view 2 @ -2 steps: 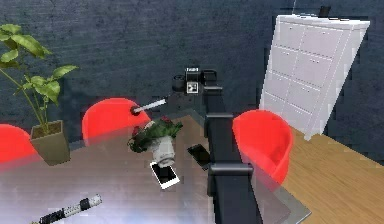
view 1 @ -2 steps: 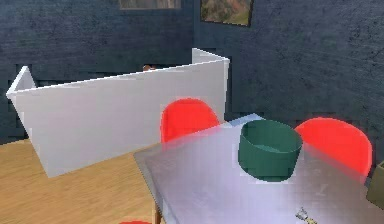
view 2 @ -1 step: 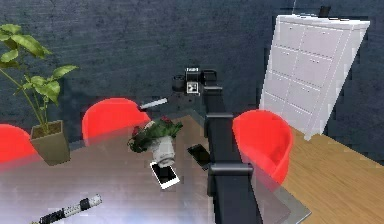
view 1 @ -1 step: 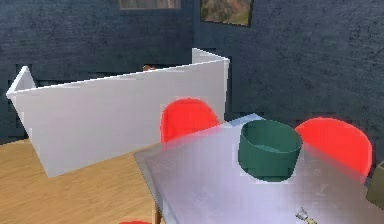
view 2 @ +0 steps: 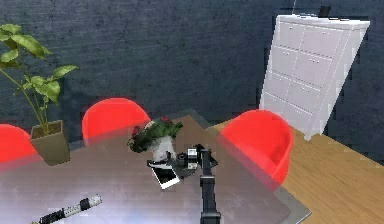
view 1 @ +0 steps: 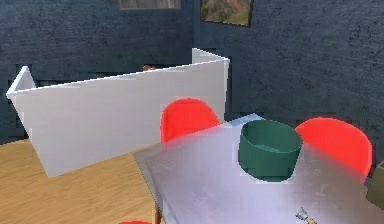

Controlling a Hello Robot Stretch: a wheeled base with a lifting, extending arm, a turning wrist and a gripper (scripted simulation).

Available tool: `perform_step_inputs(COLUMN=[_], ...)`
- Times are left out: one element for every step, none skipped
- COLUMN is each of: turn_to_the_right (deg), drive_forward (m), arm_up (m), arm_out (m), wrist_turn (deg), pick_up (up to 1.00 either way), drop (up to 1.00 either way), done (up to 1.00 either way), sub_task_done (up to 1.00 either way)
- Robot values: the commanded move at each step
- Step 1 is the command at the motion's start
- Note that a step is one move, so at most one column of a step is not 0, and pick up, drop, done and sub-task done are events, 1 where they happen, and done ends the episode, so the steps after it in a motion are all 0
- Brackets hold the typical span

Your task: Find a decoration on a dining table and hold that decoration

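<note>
Looking out on the arm side, we note a grey dining table (view 2: 120, 178) set before a dark blue wall. Near its middle stands a small decoration (view 2: 156, 133): green leaves with red flecks in a pale vase, upright on the tabletop. The arm (view 2: 208, 195) rises from the bottom edge over the table. The gripper (view 2: 178, 164) sits at its far end, just below the decoration in the picture. Whether it touches the vase, we cannot tell. How the fingers are set we cannot tell either, nor whether they hold anything, since the decoration and a flat white slab (view 2: 165, 178) lie right at them on the table.

At the table's left end is a tall potted plant (view 2: 40, 90) in a tan pot. A dark stick-like thing (view 2: 70, 208) lies near the table's near edge. Red chairs (view 2: 115, 118) line the far side. A white dresser (view 2: 315, 70) stands on wooden floor (view 2: 345, 180) at the right.

In the forward view we log a corner of the same table with a dark green bowl (view 1: 270, 150) on it. Red chairs stand behind it, a white partition (view 1: 120, 110) stands to its left, and a framed picture (view 1: 225, 10) hangs on the wall.
</note>
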Motion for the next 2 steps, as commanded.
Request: perform_step_inputs(turn_to_the_right=[0.0, 0.0], drive_forward=[0.0, 0.0], arm_up=[0.0, 0.1], arm_out=[0.0, 0.0], wrist_turn=[0.0, 0.0], pick_up=[1.0, 0.0], drop=[0.0, 0.0], done=[0.0, 0.0], sub_task_done=[0.0, 0.0])
